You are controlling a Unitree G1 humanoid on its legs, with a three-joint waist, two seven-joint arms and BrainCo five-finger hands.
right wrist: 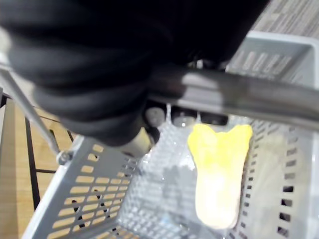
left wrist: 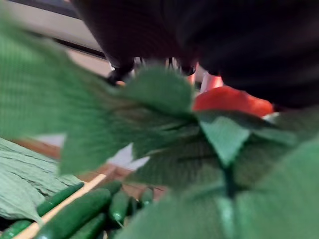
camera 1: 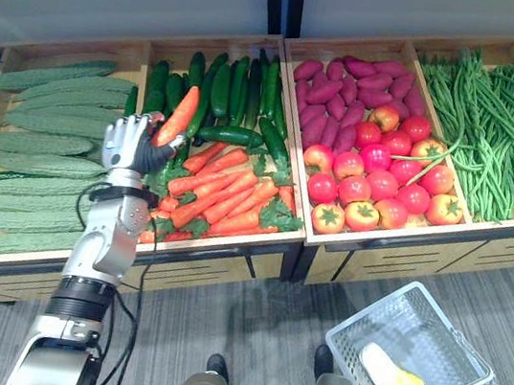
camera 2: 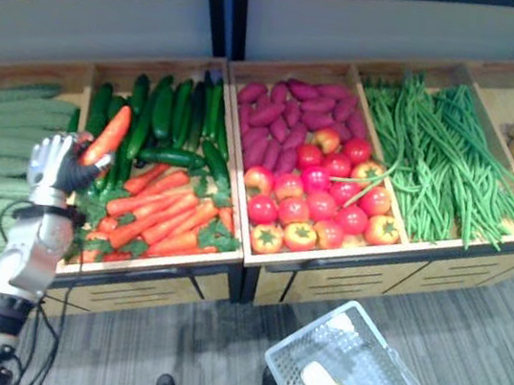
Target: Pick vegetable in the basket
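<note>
Got the carrot (camera 1: pixel 178 115) out of the bin, nowhere near the basket (camera 1: pixel 384 313) yet

Starting big: wooden display bins (camera 1: pixel 393 256) along the back, loaded with pale ridged cucumbers (camera 1: pixel 42 141), dark cucumbers (camera 1: pixel 224 91) behind the carrot pile (camera 1: pixel 227 198), sweet potatoes (camera 1: pixel 339 94), tomatoes (camera 1: pixel 374 186) and green beans (camera 1: pixel 498 132). Down low on the right, the grey plastic basket, hung off the right hand (right wrist: pixel 99 74) with fingers curled round the handle (right wrist: pixel 239 94) (probably to keep the open top level and ready for a drop), already carrying one yellow vegetable (right wrist: pixel 219 169). Over at the carrot bin, the left hand (camera 1: pixel 129 140) up above the pile, fingers clamped on the carrot's leafy end, tip angled up over the dark cucumbers. Guessing held high like that to clear the other greens. Needs carrying across and down next.
</note>
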